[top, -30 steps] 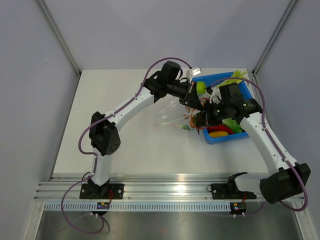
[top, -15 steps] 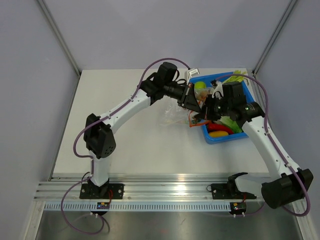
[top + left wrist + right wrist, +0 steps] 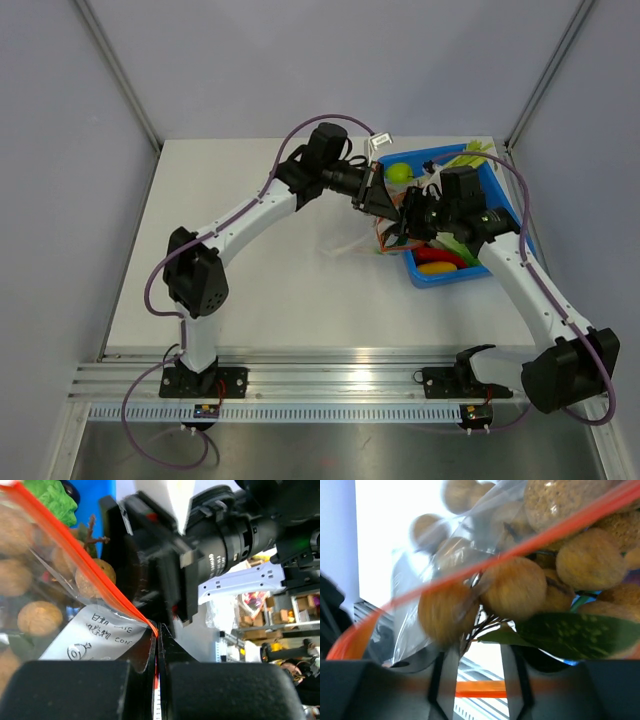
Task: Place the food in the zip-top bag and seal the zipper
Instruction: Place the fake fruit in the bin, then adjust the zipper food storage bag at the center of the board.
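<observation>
My left gripper [image 3: 385, 205] [image 3: 158, 637] is shut on the orange-red zipper [image 3: 85, 565] at a corner of the clear zip-top bag [image 3: 352, 245], which hangs beside the blue bin. A cluster of brown balls [image 3: 515, 587] [image 3: 40, 617] with a green leaf [image 3: 575, 635] shows through the bag's plastic. My right gripper [image 3: 405, 222] [image 3: 479, 652] is at the bag's mouth. Its jaws are open, with the cluster's stems just ahead of them and the zipper [image 3: 470, 572] crossing above. A green apple [image 3: 399, 172], plus yellow [image 3: 437, 268] and red pieces, lie in the bin.
The blue bin [image 3: 440, 281] stands at the table's back right, right under the right arm, with green onions [image 3: 470, 152] over its far corner. A white label [image 3: 95, 632] is printed on the bag. Grey walls close in the table on three sides.
My right gripper's jaws have gone from shut to open at the bag's mouth. Both grippers have edged a little toward the back, and the bag hangs more gathered under the left gripper.
</observation>
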You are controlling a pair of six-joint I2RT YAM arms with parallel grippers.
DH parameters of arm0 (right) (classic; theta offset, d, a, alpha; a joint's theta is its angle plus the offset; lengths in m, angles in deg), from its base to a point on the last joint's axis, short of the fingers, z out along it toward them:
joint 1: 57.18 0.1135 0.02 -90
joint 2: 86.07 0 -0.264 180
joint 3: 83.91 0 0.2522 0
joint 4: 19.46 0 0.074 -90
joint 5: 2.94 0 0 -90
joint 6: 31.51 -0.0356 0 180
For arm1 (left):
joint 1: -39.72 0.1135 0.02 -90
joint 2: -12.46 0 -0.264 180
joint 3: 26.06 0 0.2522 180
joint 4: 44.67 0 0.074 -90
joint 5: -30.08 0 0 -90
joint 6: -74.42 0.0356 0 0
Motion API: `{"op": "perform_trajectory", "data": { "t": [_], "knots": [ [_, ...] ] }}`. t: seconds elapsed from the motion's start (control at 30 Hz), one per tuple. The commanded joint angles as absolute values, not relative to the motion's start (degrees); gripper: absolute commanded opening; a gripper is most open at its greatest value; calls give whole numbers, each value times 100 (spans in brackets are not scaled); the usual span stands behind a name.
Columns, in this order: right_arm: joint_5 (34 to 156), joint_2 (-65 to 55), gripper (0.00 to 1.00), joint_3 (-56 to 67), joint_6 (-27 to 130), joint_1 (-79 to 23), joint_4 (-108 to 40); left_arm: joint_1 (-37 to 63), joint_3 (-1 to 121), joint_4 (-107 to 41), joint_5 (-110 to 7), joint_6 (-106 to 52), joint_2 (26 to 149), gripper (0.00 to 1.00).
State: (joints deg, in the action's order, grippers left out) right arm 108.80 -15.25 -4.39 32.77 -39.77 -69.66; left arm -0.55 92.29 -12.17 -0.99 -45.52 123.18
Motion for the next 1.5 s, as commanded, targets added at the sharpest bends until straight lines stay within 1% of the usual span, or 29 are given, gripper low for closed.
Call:
{"op": "perform_trajectory", "data": {
  "t": [0.0,0.13,0.17,0.37,0.5,0.57,0.77,1.0,1.13,1.17,1.23,1.27,1.33,1.37,1.4,1.47],
  "knots": [
    [10649,-2040,55,-204,3370,-3943,-7020,69,9080,-1904,63,-5012,11986,0],
    [10342,-2358,66,-37,3476,-3951,-7347,113,9018,-2028,2,-5127,12039,0],
    [10228,-2463,67,-36,3493,-3951,-7373,113,9000,-2019,2,-5127,12048,0],
    [9033,-2955,66,-326,3283,-3951,-7391,140,8904,-2037,-25,-5162,12013,0],
    [8347,-2754,67,-379,3168,-3960,-7663,157,8842,-2072,2,-5162,11943,0],
    [8285,-2649,67,-405,3107,-3960,-7690,166,8833,-2063,2,-5153,11907,0],
    [8363,-2631,58,-581,3010,-4074,-7593,192,8780,-2072,11,-5136,11863,0],
    [8688,-2552,51,-1063,2966,-4171,-7356,210,8780,-2125,37,-5162,11855,0],
    [9162,-2446,35,-1451,2791,-4180,-6900,219,8754,-2142,37,-5162,11819,0],
    [9250,-2385,26,-1495,2764,-4180,-6821,236,8745,-2142,46,-5162,11819,0],
    [9418,-2359,12,-1496,2694,-4171,-6688,271,8701,-2046,19,-5109,11767,0],
    [9479,-2332,0,-1452,2693,-4171,-6653,341,8693,-1976,11,-5066,11723,0],
    [9707,-2297,0,-1189,2702,-4171,-6548,455,8745,-1363,-217,-4680,11609,0],
    [9847,-2288,0,-1049,2702,-4162,-6530,656,8824,-960,-375,-4113,11548,0],
    [9945,-2236,0,-664,2694,-4145,-6547,763,8868,-146,-916,-3855,11364,0],
    [10112,-2122,0,-223,2693,-3979,-6574,1026,8956,421,-1551,-3381,11161,0]
  ]
}}
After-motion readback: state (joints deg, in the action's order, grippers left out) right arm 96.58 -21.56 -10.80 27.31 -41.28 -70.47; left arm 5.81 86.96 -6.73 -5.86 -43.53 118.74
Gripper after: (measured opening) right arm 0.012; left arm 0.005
